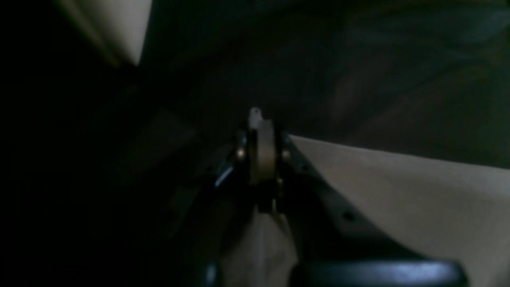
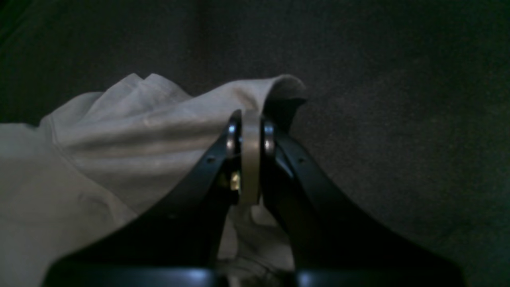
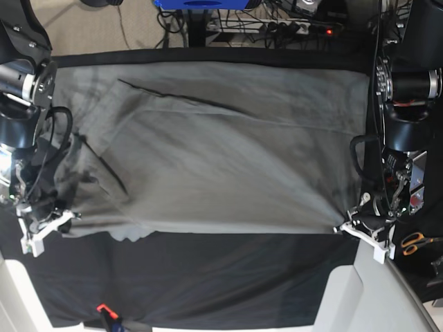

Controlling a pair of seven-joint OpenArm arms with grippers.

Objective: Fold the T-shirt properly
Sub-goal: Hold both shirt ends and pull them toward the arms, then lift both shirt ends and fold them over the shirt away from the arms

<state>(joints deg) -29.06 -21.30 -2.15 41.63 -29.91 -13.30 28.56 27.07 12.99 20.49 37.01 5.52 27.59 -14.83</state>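
My left claw [image 3: 365, 223] and right claw [image 3: 43, 223] each pinch the plain grey cotton T-shirt [image 3: 221, 152] at near corners, mid-fold; next, carry them evenly across.

A black table cloth [image 3: 208, 277] spreads below and between both pincers, orange-handled scissors [image 3: 415, 242] lie just outboard of the left pincer, a small orange-and-black clip [image 3: 105, 311] sits near the cloth's front edge, and cables [image 3: 277, 28] tangle well beyond.
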